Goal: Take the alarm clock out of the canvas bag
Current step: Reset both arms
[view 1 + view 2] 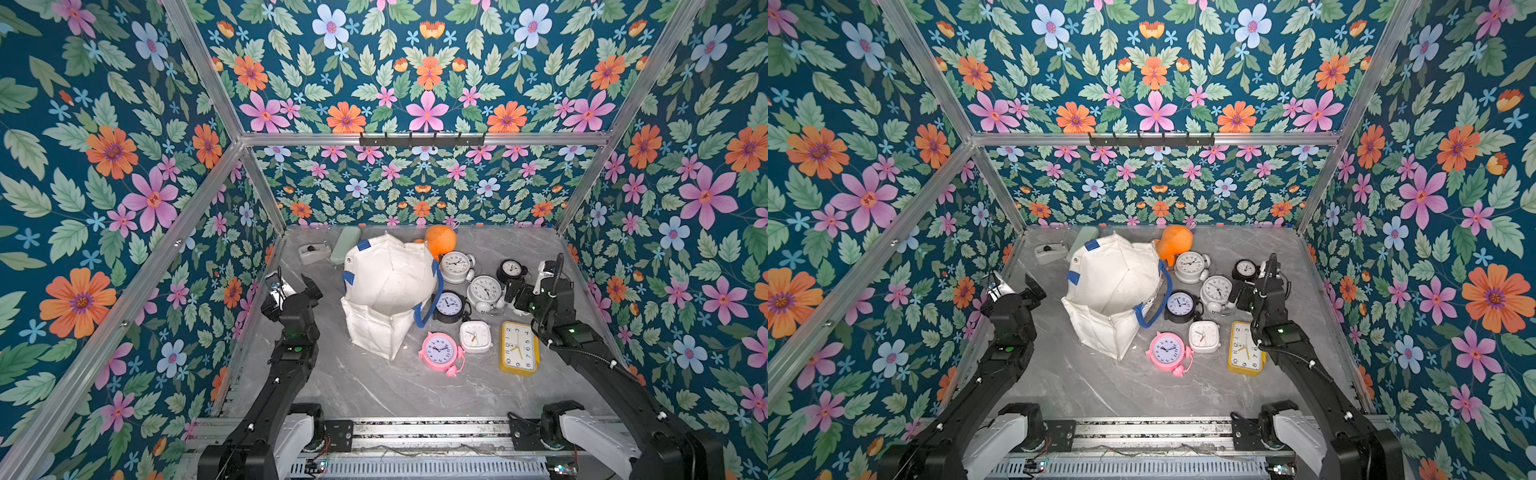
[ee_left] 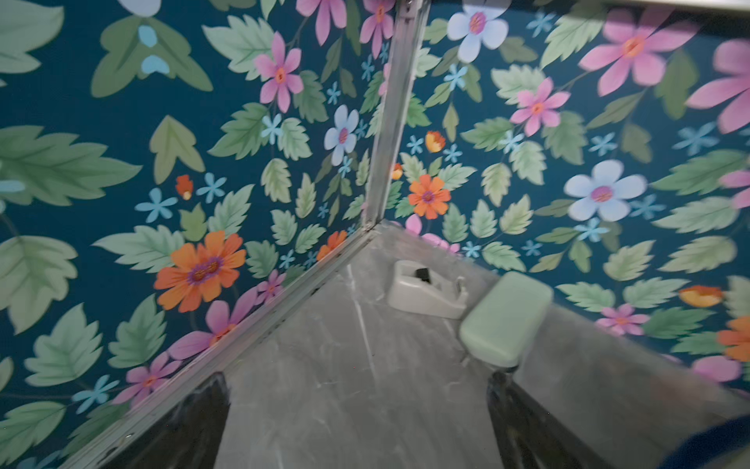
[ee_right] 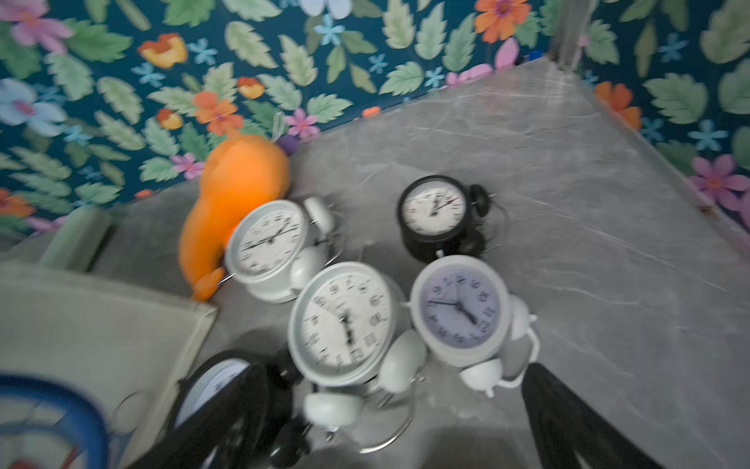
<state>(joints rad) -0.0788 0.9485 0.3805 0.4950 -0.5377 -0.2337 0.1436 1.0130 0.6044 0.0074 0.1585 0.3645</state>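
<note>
Your right arm (image 1: pixel 582 340) reaches low at centre right in both top views. The right gripper (image 3: pixel 397 390) has its fingers spread wide and grips nothing; the lavender-faced alarm clock (image 3: pixel 458 312) lies on the worktop (image 3: pixel 568 162) just ahead. The left arm (image 1: pixel 291 353) is bent at centre left, and the left gripper (image 2: pixel 359 379) has its fingers spread and empty. The canvas bag (image 1: pixel 386 291) sits mid-frame.

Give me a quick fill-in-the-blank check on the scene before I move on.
1. The large rectangular clock has a ___ frame.
2. The canvas bag has strap handles coloured ___.
3. The left gripper is ___, with nothing between its fingers.
4. The soft toy behind the canvas bag is ___.

Missing words: yellow; blue; open; orange.
</note>
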